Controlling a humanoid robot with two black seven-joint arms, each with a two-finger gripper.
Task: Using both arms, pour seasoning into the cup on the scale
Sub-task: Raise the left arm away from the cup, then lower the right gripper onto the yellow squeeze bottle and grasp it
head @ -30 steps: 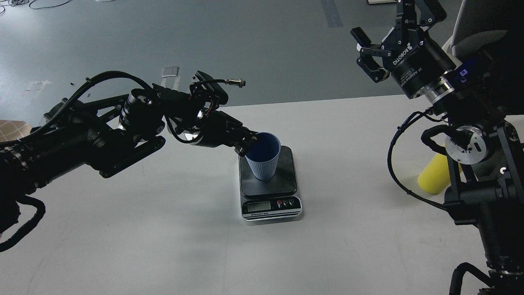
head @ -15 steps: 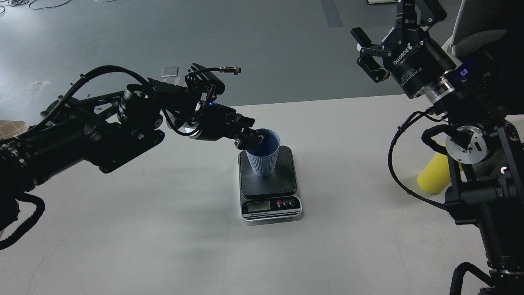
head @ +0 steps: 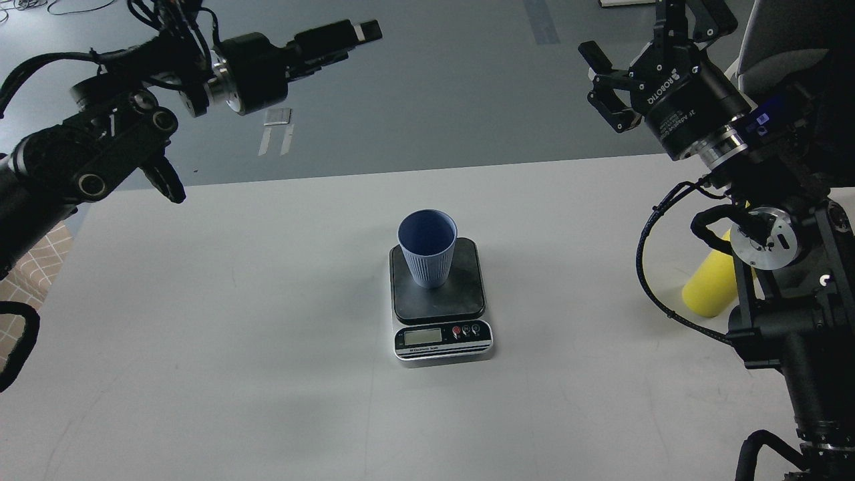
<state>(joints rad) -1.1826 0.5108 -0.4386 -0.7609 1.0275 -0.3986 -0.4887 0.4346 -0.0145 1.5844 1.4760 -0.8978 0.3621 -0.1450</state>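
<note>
In the head view, the cup [head: 427,248] stood upright on the dark platform of the scale [head: 441,304], toward the platform's upper left part, just below the middle of the frame. Its open mouth faced up, and nothing touched it. The scale's silver front panel with the display faced the lower edge of the frame, resting on the pale table [head: 267,347].

The left gripper [head: 351,35] was in the upper left of the frame, high above the table's far edge and well apart from the cup. Its fingers pointed toward the right and lay close together, seen nearly side-on, so I could not tell whether they were pressed together or slightly parted; nothing was visible between them.

The right gripper [head: 634,60] was in the upper right of the frame, its fingers spread apart and empty, one reaching left and the other up past the top edge.

The seasoning [head: 709,285] showed at the right side of the frame as a yellow cylinder on the table, partly hidden behind the right arm, untouched by either gripper.
</note>
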